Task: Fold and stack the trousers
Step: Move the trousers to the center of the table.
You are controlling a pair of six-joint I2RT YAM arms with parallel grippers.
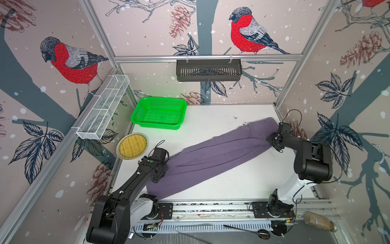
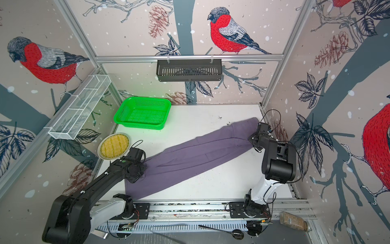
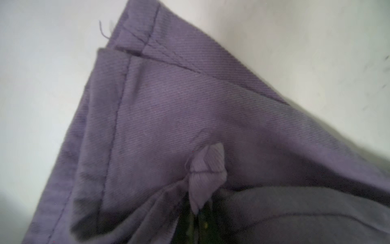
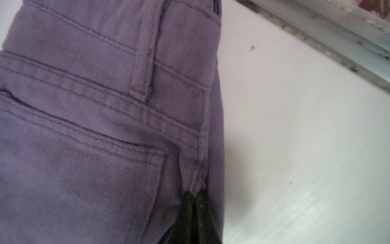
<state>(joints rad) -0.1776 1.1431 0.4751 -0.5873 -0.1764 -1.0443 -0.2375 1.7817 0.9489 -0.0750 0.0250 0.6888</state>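
On the tabletop [image 1: 211,126], along the left side, I've got a green basket [image 1: 158,113] and a yellow-centred plate [image 1: 132,145] sitting clear of the trousers [image 1: 215,154] (dusty purple, legs stacked lengthwise), which stretch diagonally across the middle. Left hand [image 3: 199,213] is clamped on the hem end, right hand [image 4: 195,202] on the waistband end.

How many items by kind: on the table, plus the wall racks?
trousers: 1
basket: 1
plate: 1
racks: 2 (white rack, black rack)
total: 5
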